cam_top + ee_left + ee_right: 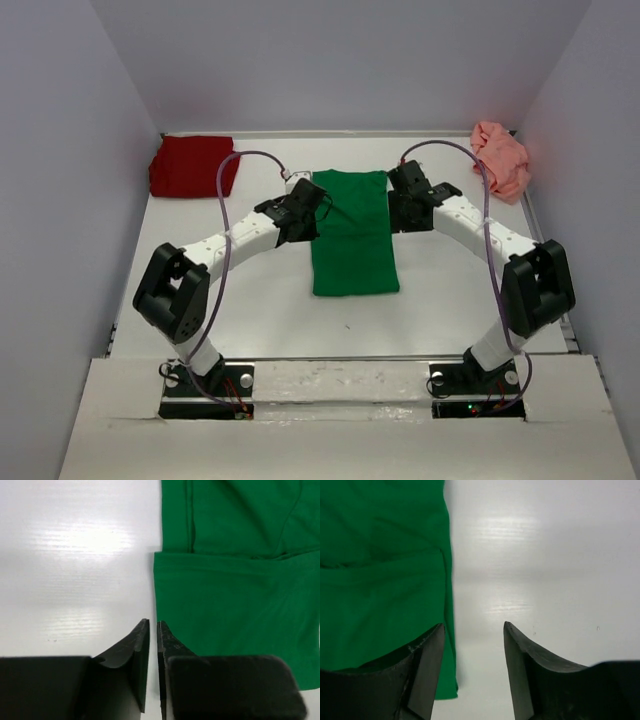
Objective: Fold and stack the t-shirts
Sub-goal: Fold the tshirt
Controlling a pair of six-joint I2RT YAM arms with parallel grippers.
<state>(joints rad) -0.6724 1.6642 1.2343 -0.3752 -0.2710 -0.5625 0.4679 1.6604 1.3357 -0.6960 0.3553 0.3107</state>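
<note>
A white table (445, 295) sits boxed in by pale grey walls, with the dark red t-shirt (192, 165) folded at the far left corner, the salmon pink t-shirt (502, 158) crumpled at the far right corner, and the bright green t-shirt (352, 235) lying flat in the middle as a long folded strip. The left gripper (152, 623) hangs at that strip's left edge, jaws parted by only a thin slit and pinching nothing. The right gripper (472, 625) sits at its right edge, jaws spread with bare table between them.
</note>
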